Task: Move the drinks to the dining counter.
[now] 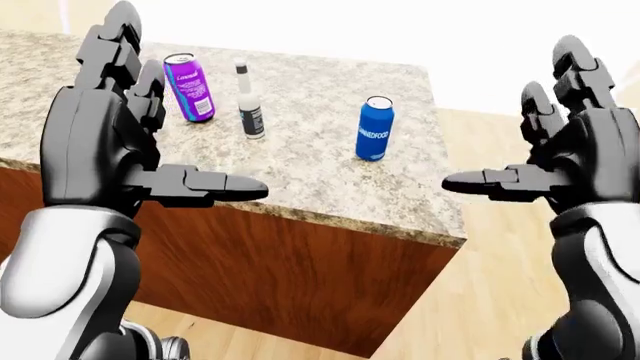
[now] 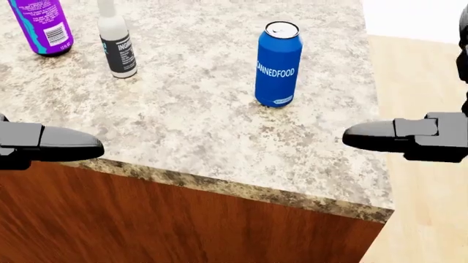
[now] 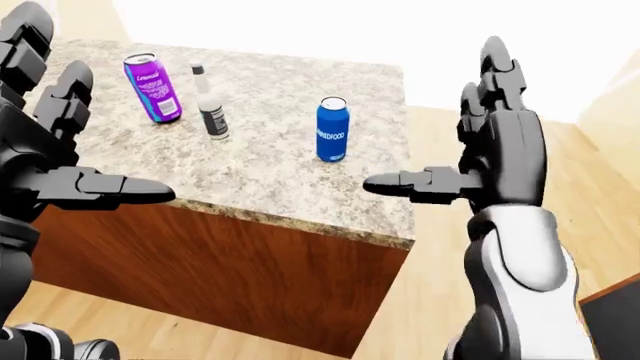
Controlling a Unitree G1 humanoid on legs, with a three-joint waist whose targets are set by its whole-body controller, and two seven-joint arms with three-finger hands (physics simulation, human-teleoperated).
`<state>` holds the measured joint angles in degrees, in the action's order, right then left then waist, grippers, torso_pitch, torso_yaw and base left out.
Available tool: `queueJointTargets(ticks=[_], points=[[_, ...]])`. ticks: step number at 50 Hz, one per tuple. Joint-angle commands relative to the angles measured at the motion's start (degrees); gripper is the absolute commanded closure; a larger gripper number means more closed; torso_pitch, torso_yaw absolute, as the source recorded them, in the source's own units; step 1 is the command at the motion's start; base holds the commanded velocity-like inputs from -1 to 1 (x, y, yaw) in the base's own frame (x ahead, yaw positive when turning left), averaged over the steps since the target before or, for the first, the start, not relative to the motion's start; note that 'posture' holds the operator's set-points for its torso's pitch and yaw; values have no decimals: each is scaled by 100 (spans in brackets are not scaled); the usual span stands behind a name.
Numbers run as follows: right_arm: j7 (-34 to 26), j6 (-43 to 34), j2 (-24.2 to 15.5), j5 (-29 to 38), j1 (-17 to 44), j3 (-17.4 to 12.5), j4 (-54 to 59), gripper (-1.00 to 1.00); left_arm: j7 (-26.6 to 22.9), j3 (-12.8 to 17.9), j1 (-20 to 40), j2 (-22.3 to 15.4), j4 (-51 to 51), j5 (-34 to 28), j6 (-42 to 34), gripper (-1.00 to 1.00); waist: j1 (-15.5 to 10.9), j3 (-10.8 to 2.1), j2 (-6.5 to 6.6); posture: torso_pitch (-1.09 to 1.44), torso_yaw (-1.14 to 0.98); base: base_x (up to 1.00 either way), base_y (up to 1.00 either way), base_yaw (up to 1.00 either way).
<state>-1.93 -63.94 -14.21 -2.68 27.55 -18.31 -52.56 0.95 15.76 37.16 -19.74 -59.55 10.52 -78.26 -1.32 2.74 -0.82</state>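
Standing upright on the speckled granite counter (image 2: 204,137): blue can (image 2: 278,63) nearest the right edge in the head view, slim white-and-grey bottle (image 2: 117,46) well to its left, purple can (image 2: 42,24) beyond that at the top left. Hovering off the counter's near edge, clear of every drink: left hand (image 1: 100,142) with fingers spread wide and thumb jutting inward, gripping nothing; right hand (image 3: 495,161) likewise splayed, thumb pointing toward the blue can, empty. Judging the step in hand as drawing the right hand back after letting go of the blue can, the frames not telling if this surface is the dining counter. Reaching well, for any drink still to be moved: closing round the mid-body of a can rather than its rim, approaching from the side, keeping it vertical, avoiding a knock on the narrow bottle, likeliest to topple. Reading "ANNEDFOOD" down the blue can; "ING" showing on the bottle's dark label; purple can's script looking like "Lemonade".
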Motion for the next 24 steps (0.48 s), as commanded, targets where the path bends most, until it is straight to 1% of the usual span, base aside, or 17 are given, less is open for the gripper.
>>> queueJointTargets(ticks=[1, 2, 3, 4, 6, 7, 8, 10, 11, 12, 14, 16, 18, 20, 21, 22, 24], points=[[-96, 175, -53, -434, -124, -671, -423, -100, 325, 137, 32, -166, -44, 319, 311, -100, 3, -91, 20, 0, 0, 0, 0, 0], [-148, 10, -148, -714, -196, -1117, -619, -100, 558, 189, -59, -314, -44, 581, 441, -100, 7, -92, 16, 0, 0, 0, 0, 0], [-135, -48, -198, -977, -231, -1344, -690, -100, 818, 277, -116, -435, -44, 958, 492, -100, 6, -97, 9, 0, 0, 0, 0, 0], [-162, 13, -311, -1353, -331, -1721, -729, -100, 1179, 443, -240, -619, -44, 1508, 616, -100, 5, -93, 6, 0, 0, 0, 0, 0], [49, 103, -571, -2244, -612, -2359, -743, -100, 2151, 783, -680, -1177, -45, 2870, 1064, -100, 21, -88, 12, 0, 0, 0, 0, 0], [235, 188, -745, -2750, -801, -2687, -743, -100, 2600, 895, -981, -1514, -45, 3405, 1389, -100, 34, -84, 20, 0, 0, 0, 0, 0], [465, 247, -960, -3382, -966, -3041, -744, -100, 2948, 1012, -1293, -1834, -45, 3822, 1743, -100, 49, -79, 28, 0, 0, 0, 0, 0], [802, 358, -1258, -4151, -1291, -3588, -724, -100, 3353, 1266, -1885, -2337, -45, 4329, 2375, -100, 64, -52, 42, 0, 0, 0, 0, 0], [1003, 396, -1427, -4623, -1413, -3938, -651, -100, 3421, 1401, -2226, -2484, -45, 4410, 2678, -100, 66, -32, 49, 0, 0, 0, 0, 0], [1164, 535, -1604, -4981, -1622, -4172, -581, -100, 3430, 1498, -2570, -2586, -45, 4338, 2997, -100, 65, -15, 55, 0, 0, 0, 0, 0], [1393, 918, -1807, -5449, -2061, -4456, -434, -100, 3398, 1699, -3177, -2689, -45, 4196, 3565, -100, 63, 30, 65, 0, 0, 0, 0, 0], [1530, 1268, -1857, -5679, -2424, -4676, -324, -100, 3451, 1960, -3519, -2664, -45, 4132, 3914, -100, 64, 58, 75, 0, 0, 0, 0, 0], [1624, 1584, -1767, -5769, -2750, -5002, -166, -100, 3517, 2250, -3778, -2591, -45, 4062, 4193, -100, 69, 62, 78, 0, 0, 0, 0, 0], [1773, 1787, -1641, -5830, -2981, -5201, -34, -100, 3619, 2446, -3926, -2550, -45, 4004, 4418, -100, 72, 76, 78, 0, 0, 0, 0, 0], [1796, 1986, -1436, -5828, -3117, -5387, 36, -100, 3693, 2561, -4017, -2469, -45, 3902, 4566, -100, 74, 80, 79, 0, 0, 0, 0, 0], [1808, 2158, -1277, -5810, -3248, -5495, 92, -100, 3746, 2630, -4078, -2383, -45, 3826, 4678, -100, 77, 82, 80, 0, 0, 0, 0, 0], [1771, 2585, -962, -5930, -3502, -5832, 257, -100, 3795, 2773, -4003, -2145, -45, 3754, 4709, -100, 79, 84, 84, 0, 0, 0, 0, 0]])
